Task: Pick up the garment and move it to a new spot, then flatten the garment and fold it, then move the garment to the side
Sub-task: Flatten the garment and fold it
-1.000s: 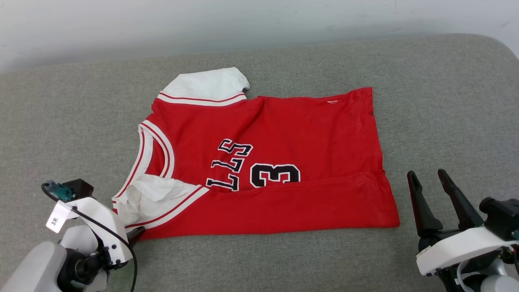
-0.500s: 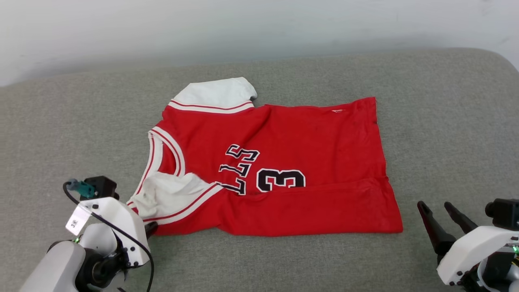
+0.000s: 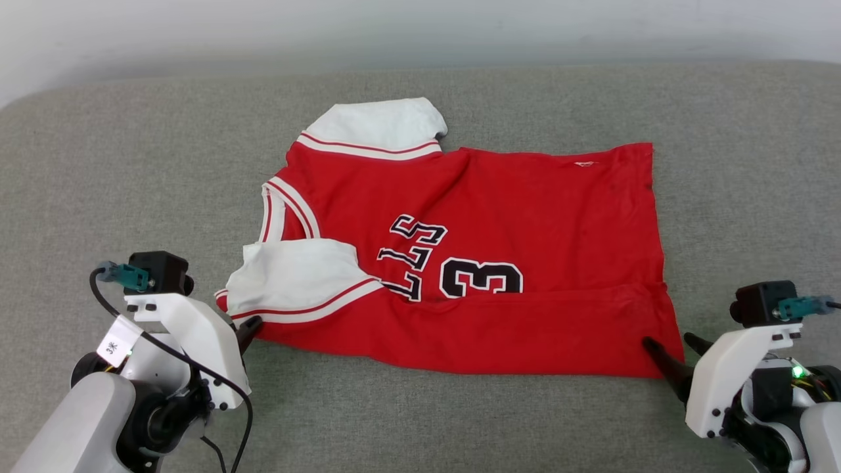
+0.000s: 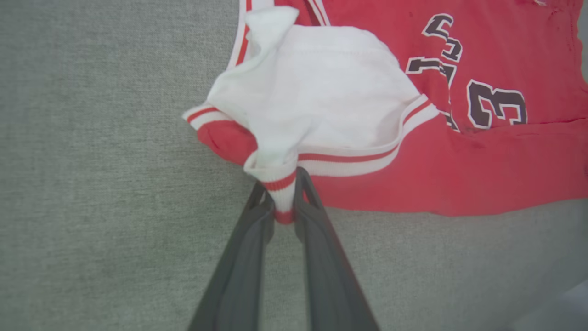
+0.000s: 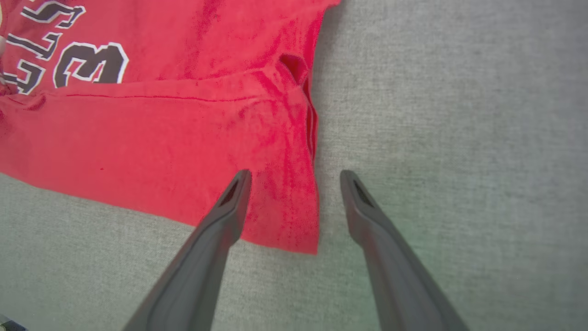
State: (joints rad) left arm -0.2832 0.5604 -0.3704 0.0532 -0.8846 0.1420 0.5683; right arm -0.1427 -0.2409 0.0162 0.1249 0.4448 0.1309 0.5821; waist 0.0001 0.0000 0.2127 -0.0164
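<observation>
The garment is a bright-red jersey with white sleeve panels, striped trim and a black "3". It lies spread on the grey cushion with its near edge folded over. My left gripper is at the near left sleeve. In the left wrist view, my left gripper is shut on the white-and-red striped cuff of the garment, which bunches between the fingers. My right gripper sits at the near right hem corner. In the right wrist view, the right gripper is open, its fingers straddling that corner of the garment.
The grey fabric cushion stretches wide on all sides of the jersey, with bare room left, right and in front. A pale wall runs behind its far edge.
The head camera has shifted. My left gripper has shut on the sleeve cuff and the near sleeve now lies flatter. My right gripper has come in to the near right hem corner.
</observation>
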